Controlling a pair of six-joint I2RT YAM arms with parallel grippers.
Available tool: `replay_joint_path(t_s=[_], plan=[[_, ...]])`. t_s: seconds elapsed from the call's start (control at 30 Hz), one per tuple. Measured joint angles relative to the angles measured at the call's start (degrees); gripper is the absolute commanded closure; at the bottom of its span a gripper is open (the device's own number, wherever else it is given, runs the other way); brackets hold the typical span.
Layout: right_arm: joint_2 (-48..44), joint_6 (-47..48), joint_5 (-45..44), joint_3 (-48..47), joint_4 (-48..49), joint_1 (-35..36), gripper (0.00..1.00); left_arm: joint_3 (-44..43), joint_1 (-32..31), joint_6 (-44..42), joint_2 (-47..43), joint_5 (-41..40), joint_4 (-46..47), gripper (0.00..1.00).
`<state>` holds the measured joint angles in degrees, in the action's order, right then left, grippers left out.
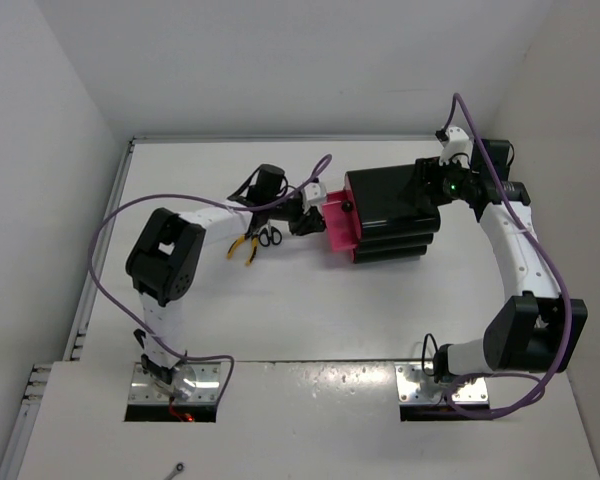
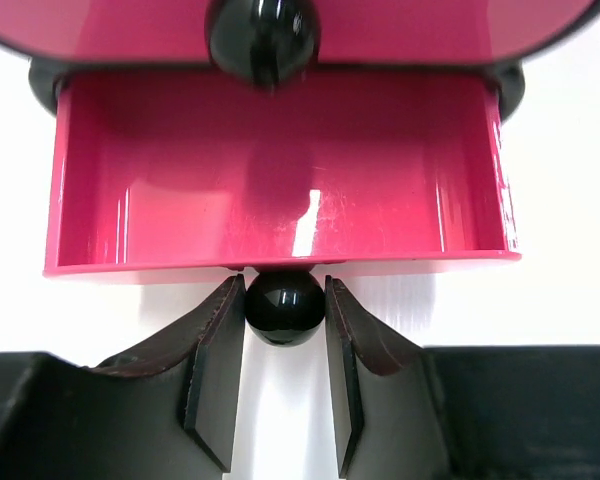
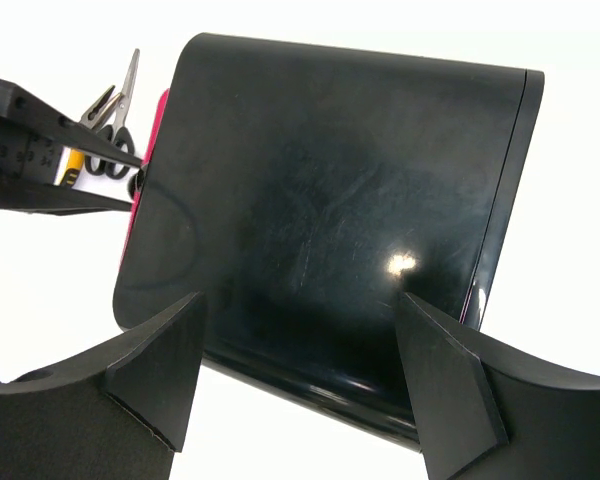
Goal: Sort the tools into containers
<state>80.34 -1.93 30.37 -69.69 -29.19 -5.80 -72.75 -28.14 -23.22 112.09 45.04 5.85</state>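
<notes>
White table with glossy black box; 1 pink drawer drawn out toward the left arm.
Drawn drawer sits below the top one; which of the 2 lower ones, cannot tell. Right gripper: jaws spread wide over the box's top, nothing held, contact not discernible. Left gripper: at the drawer front, jaws nearly closed. Yellow-handled pliers and black-handled scissors lie together on the table beside the left wrist, outside the drawers. Round black knob of the drawn drawer is pinched between the left fingers.
</notes>
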Motion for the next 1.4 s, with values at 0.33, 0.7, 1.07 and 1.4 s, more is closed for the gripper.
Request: replay_joint_path(t_s=[0.33,0.7,1.07,1.4], plan=[[0.0,-0.04,0.04,0.04,0.02,0.0,0.25,3.85,2.58,-2.47,-3.39,-0.04,-3.34,0.91],[0.0,-0.04,0.04,0.04,-0.04,0.0,0.25,2.75,3.17,-1.49,-2.82,-0.24,-4.9,0.57],[0.0,-0.04,0.02,0.04,-0.07,0.0,0.25,0.59,4.48,1.38,-0.66,0.2,-4.87,0.61],[0.0,-0.04,0.02,0.04,-0.11,0.0,0.25,0.59,5.29,0.46,-0.66,1.03,-5.6,0.48]])
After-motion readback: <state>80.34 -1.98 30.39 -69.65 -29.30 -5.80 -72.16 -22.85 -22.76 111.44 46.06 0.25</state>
